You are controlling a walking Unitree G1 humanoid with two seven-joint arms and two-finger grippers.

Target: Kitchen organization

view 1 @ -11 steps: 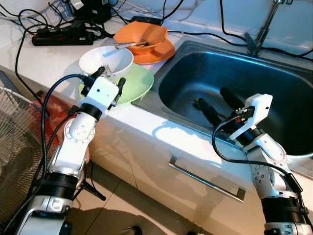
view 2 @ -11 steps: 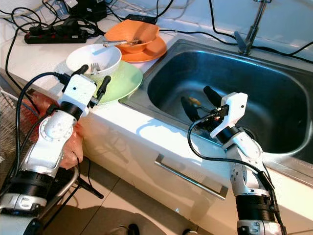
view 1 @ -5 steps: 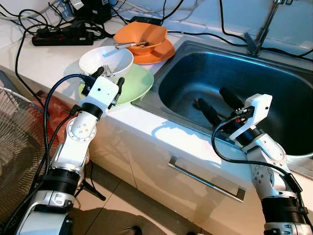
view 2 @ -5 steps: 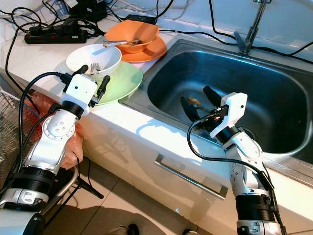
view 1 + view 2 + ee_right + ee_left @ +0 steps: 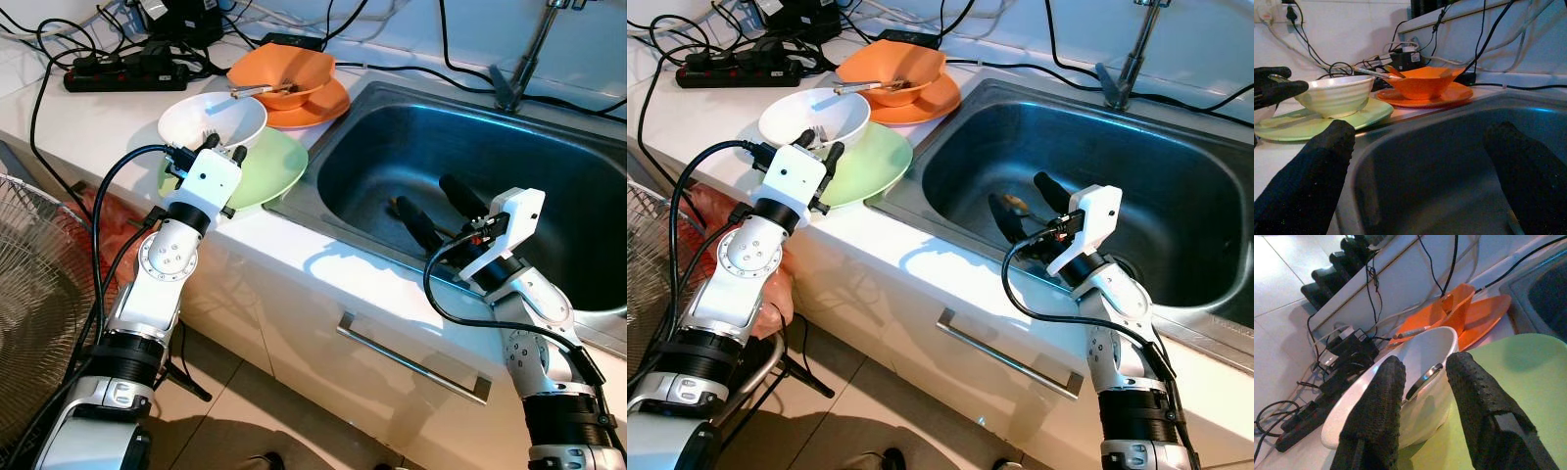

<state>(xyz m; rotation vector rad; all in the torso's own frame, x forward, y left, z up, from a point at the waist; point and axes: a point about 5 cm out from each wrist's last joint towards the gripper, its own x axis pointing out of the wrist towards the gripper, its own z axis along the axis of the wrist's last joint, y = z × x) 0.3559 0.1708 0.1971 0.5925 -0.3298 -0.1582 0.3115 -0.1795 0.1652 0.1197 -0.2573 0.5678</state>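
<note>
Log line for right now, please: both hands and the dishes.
left hand: open, at white bowl rim | white bowl: on green plate, fork inside | right hand: open, over sink | orange bowl: on orange plate

The head views are brightly but unevenly lit and sharp. Glare is seen on the sink (image 5: 460, 147) wall. Soft shadows are cast on the counter (image 5: 323, 259). Nearby fingers (image 5: 1308, 181) are blurred.

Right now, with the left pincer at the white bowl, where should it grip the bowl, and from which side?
Probably the near rim of the white bowl, from the counter-edge side where the left pincer sits open. The bowl stands upright on the green plate, its thin flared wall fitting between the fingers, one inside, one outside. The fork leaning inside there may get in the way.
</note>
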